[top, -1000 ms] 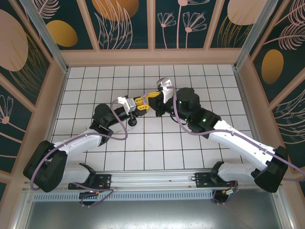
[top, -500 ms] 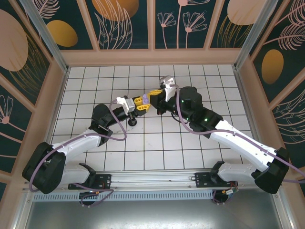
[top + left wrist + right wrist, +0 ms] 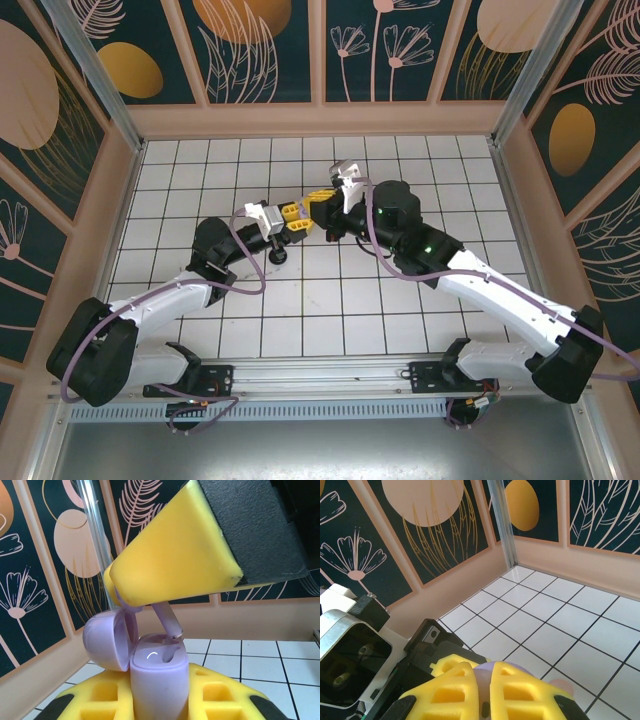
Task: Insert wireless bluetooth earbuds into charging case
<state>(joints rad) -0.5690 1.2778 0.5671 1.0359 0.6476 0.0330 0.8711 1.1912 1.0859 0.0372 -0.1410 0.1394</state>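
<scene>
You have one round lilac plastic charging case [image 3: 159, 680] clamped upright in your left gripper [image 3: 292, 213], lid [image 3: 106, 640] hinged open. One lilac stemmed earbud [image 3: 168, 622] sits pinched in your right gripper [image 3: 484, 692] — stem tip at the case's mouth.

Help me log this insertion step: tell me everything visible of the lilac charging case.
The lilac charging case is small, rounded, glossy plastic by the look. It stands upright, clamped between the yellow left fingers. Its hinged lid is swung open to the left in the left wrist view, baring a pale recess. A lilac earbud, pinched by the right fingers, reaches stem-first into that opening.
</scene>
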